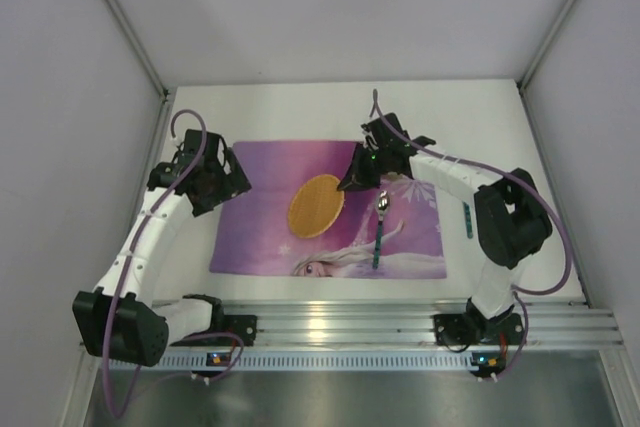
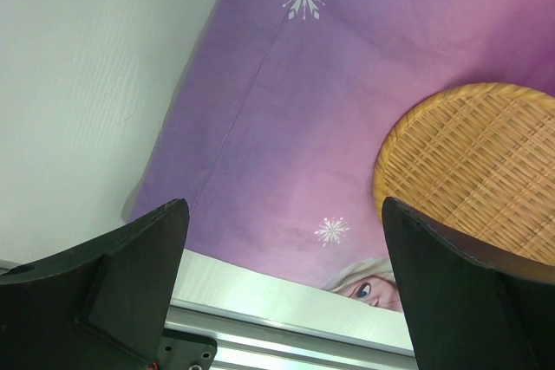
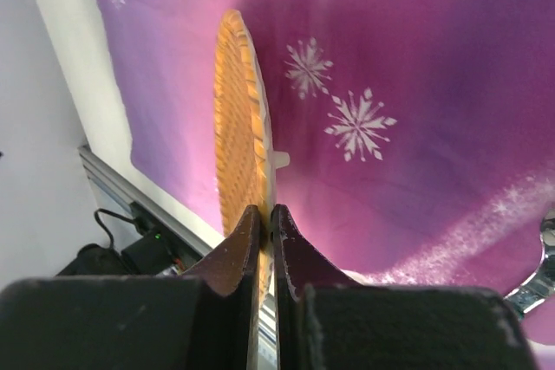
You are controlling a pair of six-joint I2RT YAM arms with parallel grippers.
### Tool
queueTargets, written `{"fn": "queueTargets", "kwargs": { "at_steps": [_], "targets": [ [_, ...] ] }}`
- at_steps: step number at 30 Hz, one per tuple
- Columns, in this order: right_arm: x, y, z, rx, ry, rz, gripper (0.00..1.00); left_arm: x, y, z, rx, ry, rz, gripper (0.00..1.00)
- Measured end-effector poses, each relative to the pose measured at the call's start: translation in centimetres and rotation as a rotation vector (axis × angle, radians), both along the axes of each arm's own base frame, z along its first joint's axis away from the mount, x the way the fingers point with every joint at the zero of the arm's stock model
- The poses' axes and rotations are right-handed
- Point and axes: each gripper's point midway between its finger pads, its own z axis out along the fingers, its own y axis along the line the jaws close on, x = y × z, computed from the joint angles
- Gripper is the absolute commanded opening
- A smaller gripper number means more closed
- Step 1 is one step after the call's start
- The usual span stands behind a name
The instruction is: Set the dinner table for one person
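A round woven wicker plate (image 1: 316, 205) is over the middle of the purple princess placemat (image 1: 260, 237), which lies on the white dinner table (image 1: 300, 112). My right gripper (image 1: 355, 179) is shut on the plate's right rim; the right wrist view shows the plate (image 3: 234, 119) edge-on between the closed fingers of that gripper (image 3: 264, 223). I cannot tell whether the plate touches the mat. My left gripper (image 1: 222, 182) is open and empty over the mat's left edge; in the left wrist view it (image 2: 286, 275) frames the mat (image 2: 303, 110) and the plate (image 2: 477, 162).
A spoon with a teal handle (image 1: 381, 227) lies on the mat to the right of the plate, and its bowl shows in the right wrist view (image 3: 542, 275). A second teal-handled utensil (image 1: 467, 219) lies on the bare table right of the mat. An aluminium rail (image 1: 400, 322) runs along the near edge.
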Motion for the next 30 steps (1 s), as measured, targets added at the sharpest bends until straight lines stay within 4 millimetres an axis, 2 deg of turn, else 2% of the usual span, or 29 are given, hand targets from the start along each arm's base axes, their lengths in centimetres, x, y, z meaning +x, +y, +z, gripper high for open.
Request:
{"fn": "queueTargets", "kwargs": {
  "at_steps": [6, 9, 10, 11, 15, 18, 21, 23, 25, 26, 27, 28, 30],
  "targets": [
    [-1.4, -1.1, -3.6, -0.06, 0.053, 0.021, 0.0, -0.5, 0.0, -0.2, -0.005, 0.007, 0.007, 0.98],
    [-1.8, -1.7, -5.1, -0.101, 0.069, 0.032, 0.17, -0.5, 0.0, -0.2, -0.007, 0.008, 0.01, 0.98],
    [-1.8, -1.9, -5.4, -0.114, 0.069, 0.034, 0.28, -0.5, 0.0, -0.2, -0.008, 0.007, 0.012, 0.98],
    [-1.8, -2.1, -5.7, -0.13, 0.067, 0.035, 0.32, -0.5, 0.0, -0.2, -0.009, 0.008, 0.012, 0.98],
    [-2.0, -3.3, -6.6, -0.203, 0.066, 0.04, 0.44, -0.6, -0.1, -0.4, -0.016, 0.011, 0.016, 0.98],
    [-1.8, -3.9, -6.5, -0.243, 0.053, 0.048, 0.46, -0.8, -0.2, -0.6, -0.022, 0.019, 0.02, 0.99],
    [-1.4, -4.4, -5.5, -0.27, 0.046, 0.045, 0.48, -0.8, -0.3, -0.7, -0.029, 0.023, 0.016, 0.98],
    [-0.9, -4.9, -3.9, -0.271, 0.028, 0.034, 0.54, -0.8, -0.4, -0.7, -0.034, 0.023, 0.014, 0.98],
    [-0.3, -6.6, -1.4, -0.271, -0.01, -0.003, 0.62, -0.8, -0.5, -0.7, -0.038, 0.023, 0.011, 0.98],
    [0.2, -7.8, 0.0, -0.266, -0.034, -0.032, 0.63, -0.8, -0.5, -0.8, -0.041, 0.023, 0.009, 0.98],
    [0.9, -9.9, 1.6, -0.27, -0.062, -0.076, 0.64, -0.8, -0.6, -1.0, -0.042, 0.025, 0.009, 0.98],
    [1.7, -12.4, 3.1, -0.28, -0.095, -0.132, 0.65, -0.9, -0.6, -1.2, -0.044, 0.03, 0.007, 0.98],
    [3.0, -17.9, 4.7, -0.315, -0.124, -0.251, 0.65, -0.9, -0.8, -1.6, -0.052, 0.038, 0.002, 0.98]
  ]
}}
